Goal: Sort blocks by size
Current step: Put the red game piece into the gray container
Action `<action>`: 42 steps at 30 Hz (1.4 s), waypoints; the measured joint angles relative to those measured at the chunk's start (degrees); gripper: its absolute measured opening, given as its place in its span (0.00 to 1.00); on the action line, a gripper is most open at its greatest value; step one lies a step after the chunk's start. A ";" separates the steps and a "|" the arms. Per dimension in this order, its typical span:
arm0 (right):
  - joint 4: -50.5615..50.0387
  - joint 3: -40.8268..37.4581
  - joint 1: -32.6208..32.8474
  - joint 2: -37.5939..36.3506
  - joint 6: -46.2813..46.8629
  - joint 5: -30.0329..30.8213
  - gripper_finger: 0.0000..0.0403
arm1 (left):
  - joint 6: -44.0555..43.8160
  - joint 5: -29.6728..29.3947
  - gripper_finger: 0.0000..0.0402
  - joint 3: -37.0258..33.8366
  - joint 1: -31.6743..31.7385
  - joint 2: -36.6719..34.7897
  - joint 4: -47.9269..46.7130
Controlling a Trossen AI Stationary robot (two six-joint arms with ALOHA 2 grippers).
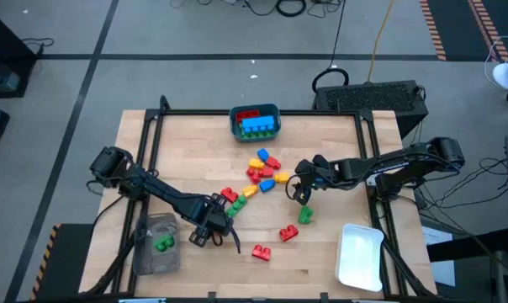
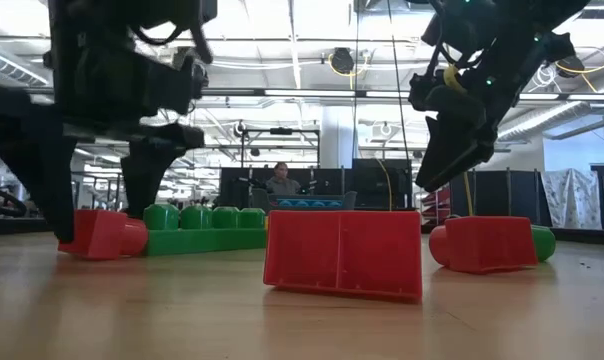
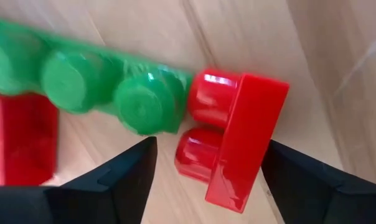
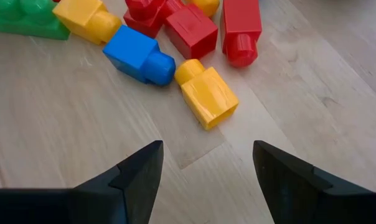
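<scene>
**Left arm poised over a small red brick**

Closest to where I stand, the left gripper (image 3: 203, 180) hangs low over the wooden table (image 1: 187, 143), its two dark fingers spread apart on either side of a small red two-stud plastic brick (image 3: 238, 140) lying tipped on its side, studs pointing at a long green studded brick (image 3: 82, 78) that touches it. Nothing is clamped yet. I'd judge these bricks light, rigid and slick-sided; a squeeze across the red one's flat faces should hold, though it could skate or twist out if pinched on the rounded studs. The green brick pressed against it is the nuisance: a finger coming down on that side may nudge it.

A clear plastic tub (image 1: 156, 244) beside that arm holds one green piece, and two more red bricks (image 1: 261, 251) lie loose near the front edge.

Farther in, the right gripper (image 4: 206, 180) hovers empty with fingers wide, above bare wood short of a yellow single-stud brick (image 4: 206, 96) and a blue one (image 4: 138, 55) in the central scatter. A white tray (image 1: 359, 257) sits off to its side.

At the far edge, a teal bin (image 1: 255, 123) already carries blue and red bricks.
</scene>
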 joint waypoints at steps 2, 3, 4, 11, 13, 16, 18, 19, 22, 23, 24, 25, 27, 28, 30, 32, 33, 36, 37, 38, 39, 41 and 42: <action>-0.01 0.00 0.00 0.00 0.02 0.00 0.59 | -0.28 0.04 0.64 -1.15 0.00 0.04 0.36; 0.00 0.00 0.00 0.00 0.18 0.01 0.59 | -0.42 0.07 0.63 -1.49 0.00 0.04 0.56; -0.02 0.00 0.00 0.00 0.39 0.00 0.59 | -0.52 0.09 0.61 -1.69 0.00 0.04 0.67; 0.02 0.00 0.00 0.00 0.71 0.00 0.59 | -0.53 0.13 0.52 -1.96 0.00 0.02 2.75; 0.04 0.00 0.00 0.00 1.11 0.01 0.59 | -0.55 0.12 0.49 -1.96 0.00 0.02 2.72; 0.06 0.00 0.00 0.00 1.29 0.00 0.59 | -1.21 0.11 0.46 -1.96 0.00 0.01 2.76; 0.09 0.00 0.00 0.00 1.31 0.00 0.59 | -2.13 0.11 0.46 -1.96 0.00 0.00 2.73; 0.07 0.00 0.00 0.00 1.47 0.02 0.59 | -2.52 0.11 0.46 -1.96 0.00 0.00 2.69; 0.09 0.00 0.00 0.00 1.51 0.02 0.59 | -4.12 0.11 0.45 -1.96 0.00 -0.65 2.23; 0.09 0.00 0.00 0.00 1.51 0.00 0.59 | -4.86 0.11 0.45 -1.96 0.00 -1.09 1.90; 0.11 0.00 0.00 0.00 1.51 0.02 0.59 | -5.17 0.09 0.45 -1.96 0.00 -1.64 1.55; 0.13 0.00 0.00 0.00 1.51 0.00 0.59 | -5.97 0.04 0.45 -1.96 0.00 -2.34 1.16; 0.13 0.00 0.00 0.00 1.51 0.00 0.59 | -7.64 -0.17 0.45 -1.96 0.00 -4.27 0.10; 0.13 0.00 0.00 0.00 1.51 0.02 0.59 | -8.47 -0.23 0.45 -1.96 -0.01 -5.38 -0.29; 0.13 0.00 0.01 0.00 1.51 0.02 0.59 | -11.03 -0.29 0.45 -1.96 -0.26 -7.65 -1.64; 0.12 0.00 0.02 0.00 1.51 0.00 0.59 | -14.21 -0.33 0.45 -1.96 -0.71 -10.35 -3.99; 0.12 0.00 0.02 0.02 1.52 0.00 0.59 | -16.24 -0.35 0.45 -1.94 -0.89 -11.73 -5.15; 0.09 0.00 0.05 0.02 2.12 0.00 0.59 | -25.73 -1.18 0.45 -1.90 -2.11 -15.44 -11.33; 0.09 0.00 0.21 0.02 2.16 0.02 0.59 | -29.23 -1.09 0.45 -1.90 -2.62 -16.70 -13.36; 0.11 0.00 0.39 0.02 2.14 0.03 0.59 | -32.66 -0.76 0.45 -1.90 -3.27 -17.92 -15.25; 0.09 0.00 0.59 0.02 2.12 0.02 0.59 | -35.90 -0.37 0.45 -1.90 -4.23 -19.06 -17.12; 0.09 0.00 0.79 0.04 1.89 0.03 0.59 | -41.85 0.68 0.45 -1.90 -6.79 -21.30 -20.24; 0.09 0.00 0.82 0.04 1.68 0.00 0.59 | -44.26 1.18 0.45 -1.90 -8.23 -22.39 -21.00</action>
